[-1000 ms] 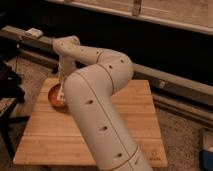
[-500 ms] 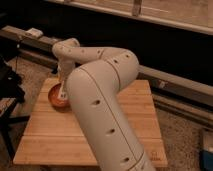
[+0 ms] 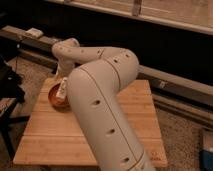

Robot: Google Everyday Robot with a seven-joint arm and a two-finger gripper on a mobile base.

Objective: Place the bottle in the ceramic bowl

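The orange-red ceramic bowl (image 3: 54,97) sits near the far left edge of the wooden table (image 3: 135,115). The arm reaches back from the foreground and bends down over the bowl. My gripper (image 3: 63,85) hangs at the bowl's right rim. A whitish, upright piece of the bottle (image 3: 63,92) shows right under the gripper, at or inside the bowl's right side. The large white arm hides the bowl's right edge and much of the table.
A dark chair or stand (image 3: 9,82) is left of the table. A long raised ledge (image 3: 175,85) runs behind the table, with a small white box (image 3: 34,32) on it at the left. A blue object (image 3: 207,147) lies on the floor at the right.
The big arm links have shifted a little to the right and nearer the camera. The gripper has stayed over the bowl's right side.
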